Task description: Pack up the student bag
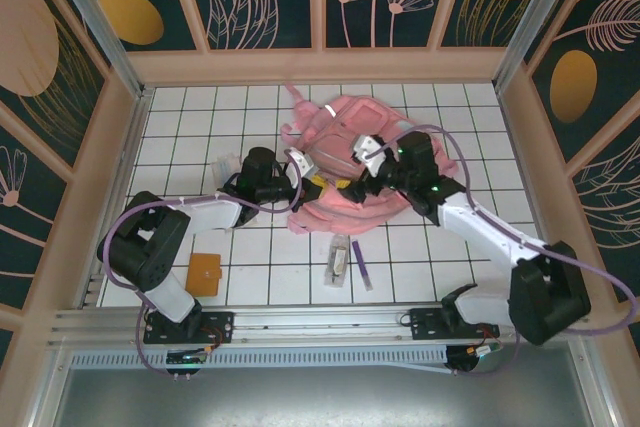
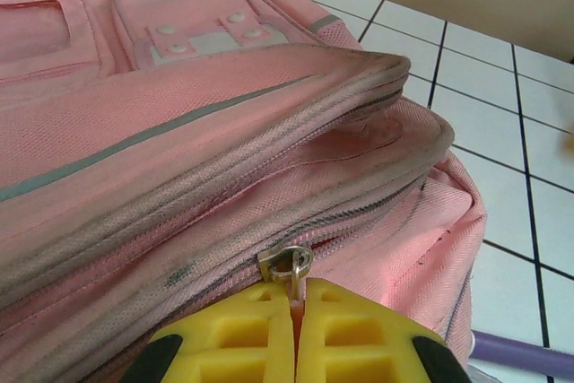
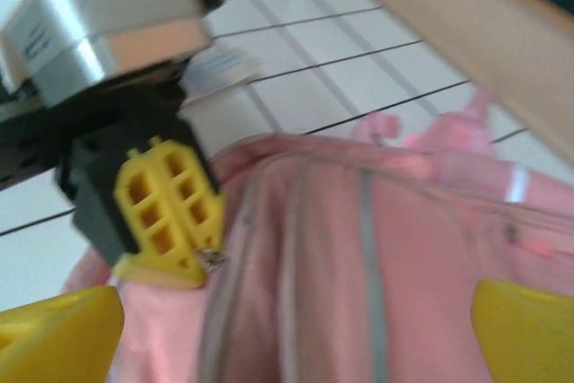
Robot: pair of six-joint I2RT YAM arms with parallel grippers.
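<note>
The student bag (image 1: 345, 147) lay flat, long axis near-to-far, straps at the far end; the left gripper (image 2: 296, 298) pinched its zipper pull (image 2: 287, 262); the right gripper (image 3: 296, 329) gaped wide over it.

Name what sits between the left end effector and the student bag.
A metal zipper pull, pinched in the shut left end effector and joined to the student bag; the left wrist view shows it.

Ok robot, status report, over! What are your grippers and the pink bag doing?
Left gripper shut on zipper pull. Right gripper open over student bag. Bag lies on table. Purple pen beside it.
</note>
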